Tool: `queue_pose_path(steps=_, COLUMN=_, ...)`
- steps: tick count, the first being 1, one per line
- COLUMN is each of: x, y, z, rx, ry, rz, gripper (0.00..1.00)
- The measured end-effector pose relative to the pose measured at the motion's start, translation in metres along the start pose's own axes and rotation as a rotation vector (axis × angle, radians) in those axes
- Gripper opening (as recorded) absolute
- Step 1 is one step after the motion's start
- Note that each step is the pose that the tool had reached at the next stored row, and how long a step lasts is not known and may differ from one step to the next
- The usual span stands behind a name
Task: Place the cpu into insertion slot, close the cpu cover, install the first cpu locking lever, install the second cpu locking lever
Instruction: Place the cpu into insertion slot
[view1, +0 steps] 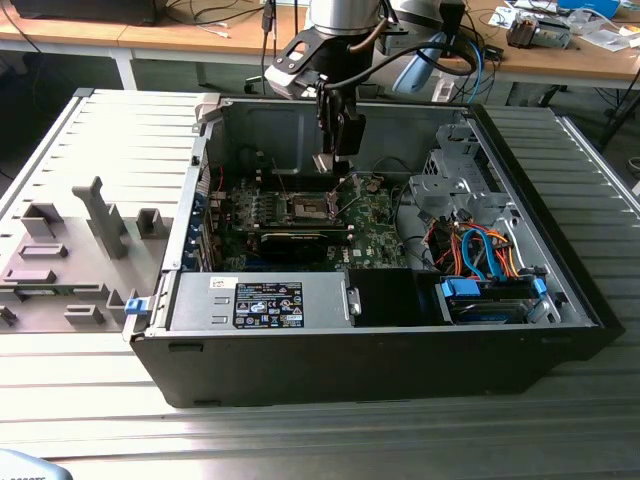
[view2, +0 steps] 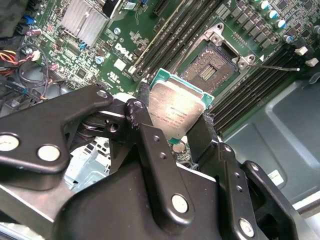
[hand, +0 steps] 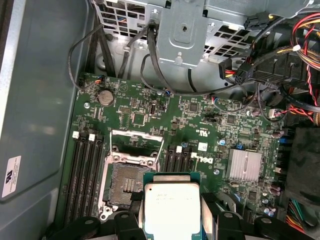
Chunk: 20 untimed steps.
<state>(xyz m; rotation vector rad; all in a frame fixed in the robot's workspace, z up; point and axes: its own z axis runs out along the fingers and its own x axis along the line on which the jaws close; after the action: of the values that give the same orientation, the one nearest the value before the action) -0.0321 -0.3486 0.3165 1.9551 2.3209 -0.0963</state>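
Hand (view2: 171, 121) clamped on the silvery, green-edged cpu (hand: 171, 207), hovering near the open insertion slot (hand: 125, 182)

We saw the cpu (view2: 175, 112), a small flat square with a silvery-grey top and green edges, clamped by two opposite sides between the black fingers (view2: 150, 145) and held clear above the green board. The insertion slot (view1: 308, 207), near the centre of the exterior view, lay bare, its dark centre exposed. The cpu cover (hand: 137, 133), a thin silvery frame, stood swung open at the slot's edge.
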Motion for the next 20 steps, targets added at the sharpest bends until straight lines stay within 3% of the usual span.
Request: queue_pose_path(steps=20, x=0.0000, y=0.0000, z=0.0000, rx=0.0022, ry=-0.0104, rz=0.003, gripper=0.55)
